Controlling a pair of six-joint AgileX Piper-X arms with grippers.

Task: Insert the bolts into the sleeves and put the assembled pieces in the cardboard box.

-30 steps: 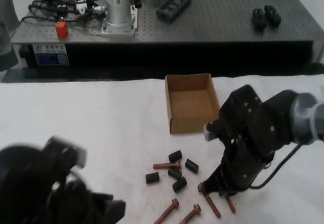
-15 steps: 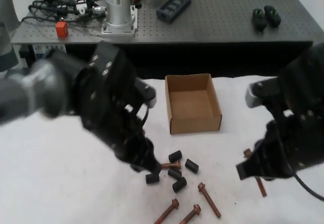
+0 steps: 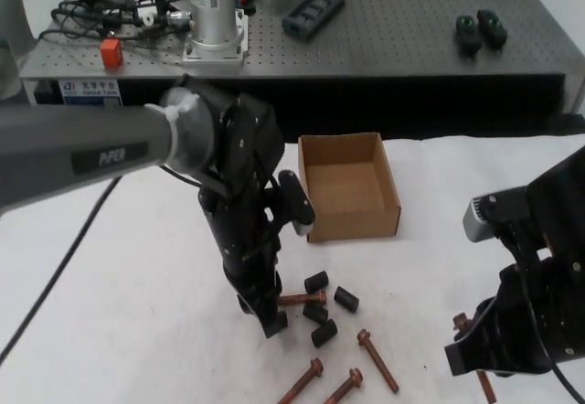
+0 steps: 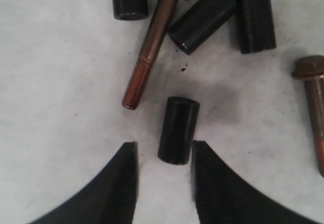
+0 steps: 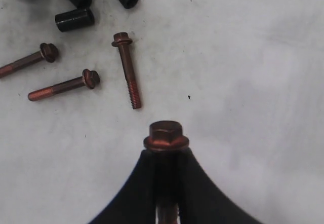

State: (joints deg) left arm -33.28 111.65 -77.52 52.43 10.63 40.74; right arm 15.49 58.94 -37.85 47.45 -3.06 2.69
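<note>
Left gripper (image 4: 164,183) released, fingers straddling the near end of one sleeve (image 4: 178,130) that lies flat on the white cloth (image 4: 61,107). The sleeve's long axis runs out along the fingers, crosswise to their closing line, so a squeeze should catch its sides. Right gripper (image 5: 166,155) clenched on a bolt (image 5: 166,135), head protruding; in the high view it sits at about 3 o'clock from the left. Cardboard box (image 3: 352,226) at 1 o'clock.

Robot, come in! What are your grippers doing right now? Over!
Left gripper open around the end of a sleeve. Right gripper shut on a bolt. Another bolt lies close beside that sleeve, not touching. Over.
</note>
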